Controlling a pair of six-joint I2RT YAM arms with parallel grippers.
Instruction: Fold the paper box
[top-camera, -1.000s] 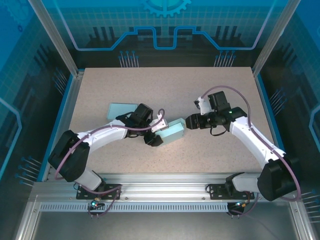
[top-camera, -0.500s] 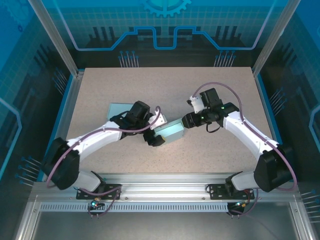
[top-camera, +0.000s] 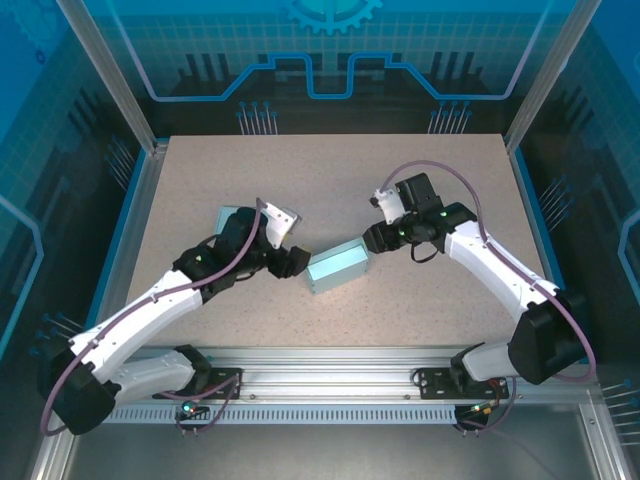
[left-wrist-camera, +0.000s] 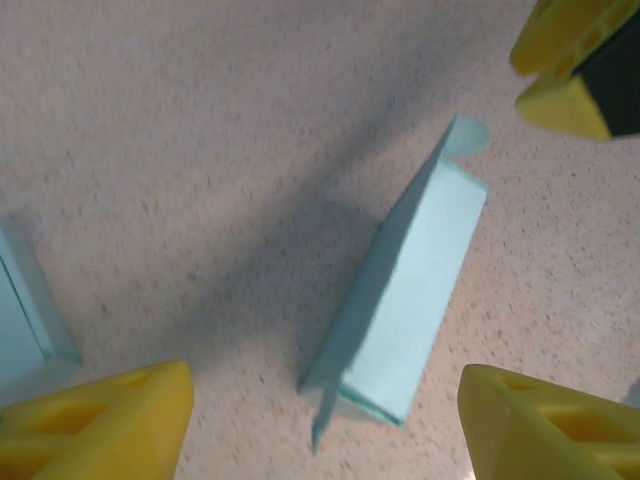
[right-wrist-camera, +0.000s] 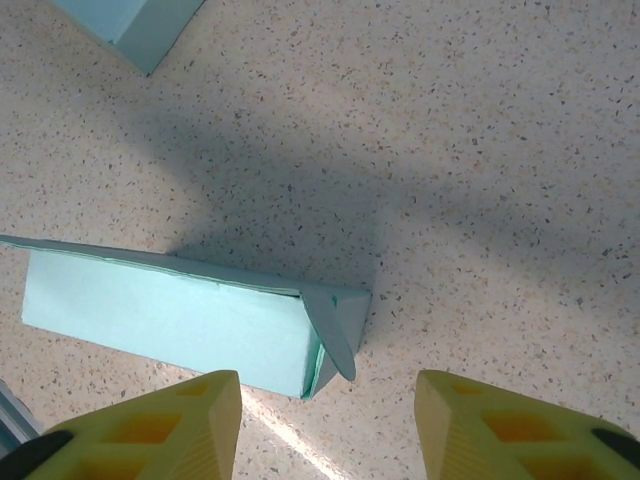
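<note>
At the left, the left arm reaches out high over a second light-blue box (top-camera: 232, 216), and the left gripper (top-camera: 292, 262) sits just beside the paper box (top-camera: 338, 268), its pincer released and grasping nothing. The paper box lies on its side in the middle of the table (top-camera: 330, 170), formed into a long sleeve, but I judge the ends remain: one end flap (right-wrist-camera: 335, 318) hangs untucked. At the right, the right arm bends inward, the right gripper (top-camera: 368, 240) hovering by that end, fingers apart and empty
</note>
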